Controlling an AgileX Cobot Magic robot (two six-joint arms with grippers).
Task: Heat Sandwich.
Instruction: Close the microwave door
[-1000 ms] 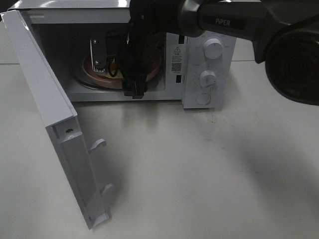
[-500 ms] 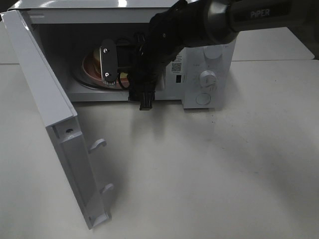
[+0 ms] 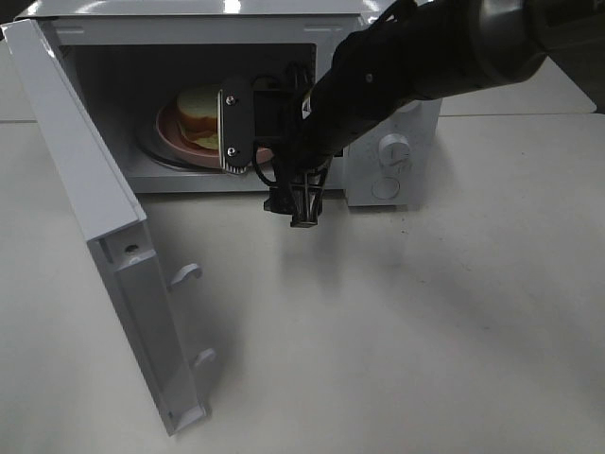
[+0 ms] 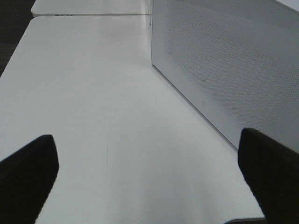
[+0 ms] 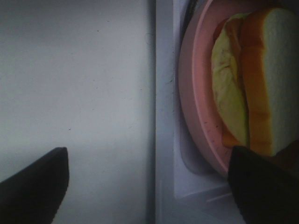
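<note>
The right fingers (image 5: 32, 186) stand wide apart and grip nothing, at the mouth of the open microwave (image 3: 392, 180). In the high view the sandwich (image 3: 200, 112) lies at ten o'clock from them, on the pink plate (image 3: 166, 132) inside. The left fingers (image 4: 28, 177) are spread too, empty, above the surface (image 4: 93, 93).

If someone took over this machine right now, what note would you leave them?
Left gripper: open, empty, over the table beside the microwave.
Right gripper: open, empty, at the microwave's mouth.
Sandwich: on its pink plate inside the microwave.
Done: sandwich loaded.
Left: probably shut the open door, then set the dial.
</note>
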